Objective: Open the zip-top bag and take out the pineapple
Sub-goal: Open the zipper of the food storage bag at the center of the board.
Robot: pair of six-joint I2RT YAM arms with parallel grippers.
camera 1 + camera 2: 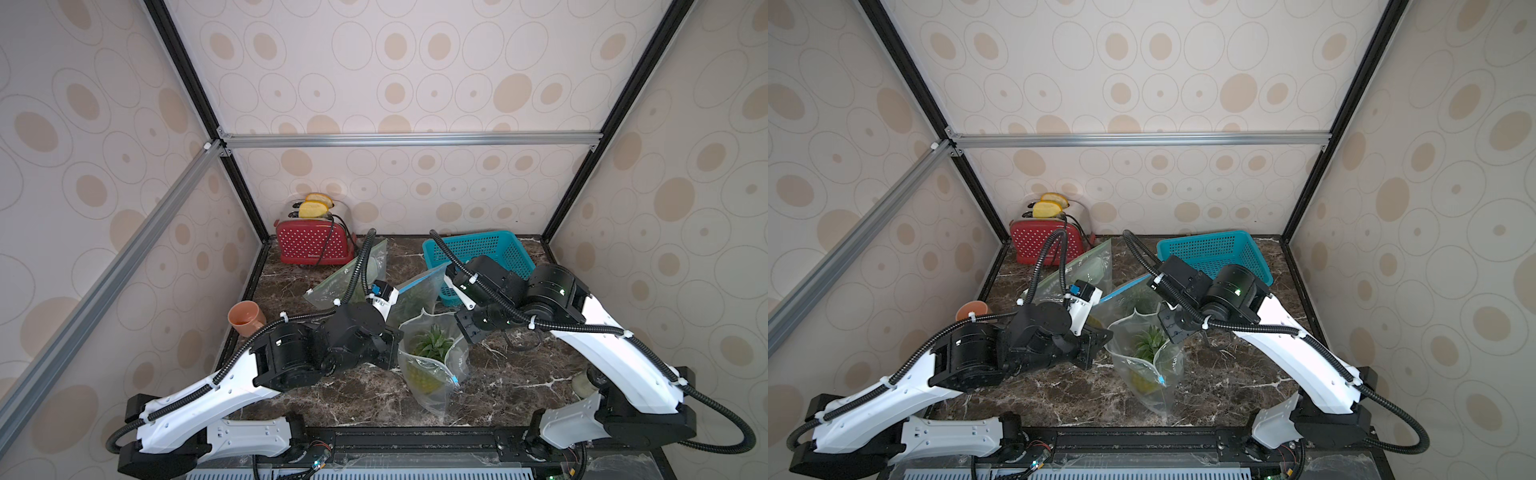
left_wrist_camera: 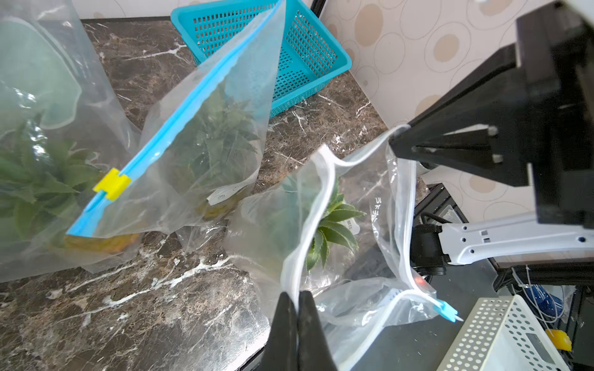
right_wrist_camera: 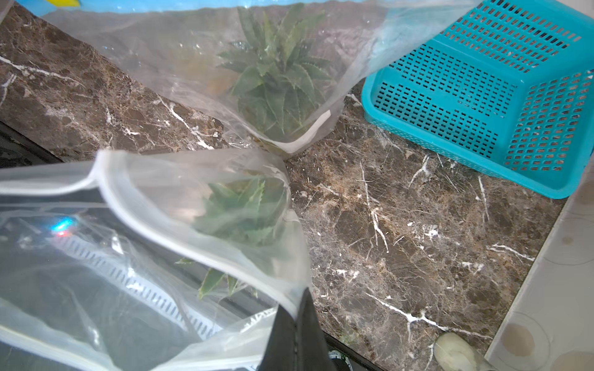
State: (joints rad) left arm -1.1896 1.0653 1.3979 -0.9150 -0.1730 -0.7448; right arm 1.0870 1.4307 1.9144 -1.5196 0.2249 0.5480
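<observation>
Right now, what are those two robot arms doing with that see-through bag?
They are holding a zip-top bag open. The left gripper is pinched shut on one edge of the bag's mouth, and the right gripper is pinched shut on the opposite edge, so the mouth gapes between them. The pineapple sits inside with its green leafy top showing. It has not been taken out yet. A teal basket stands further back on the table.

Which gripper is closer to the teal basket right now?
Right. The right gripper pinches the zip-top bag close beside the teal basket; the left gripper pinches its opposite rim, farther away.
</observation>
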